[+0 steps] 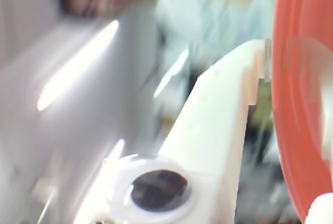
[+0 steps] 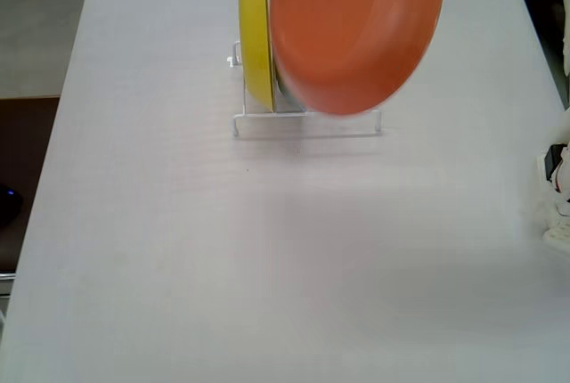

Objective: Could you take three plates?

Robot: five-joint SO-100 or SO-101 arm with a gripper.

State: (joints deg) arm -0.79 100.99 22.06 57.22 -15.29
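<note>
We see a pale grey tabletop [image 2: 178,249] filling nearly the whole fixed view, bare over most of its surface. Next in size is the orange-red plate [image 2: 356,27], lifted clear of the tabletop near the far edge and tilted so its underside faces us; it hangs in front of and above a white wire rack [image 2: 307,125] and hides much of it. In the wrist view the same orange-red plate [image 1: 296,104] runs down the right edge, blurred, with a white finger [image 1: 218,125] of the arm's jaws reaching up to its rim. The jaws appear closed on that rim, one finger on either face of the plate, though the pale shape in the glossy orange is only a reflection of the white finger. A yellow plate [image 2: 256,36] stands upright on edge in the rack, just left of the orange-red one in the fixed view.
</note>
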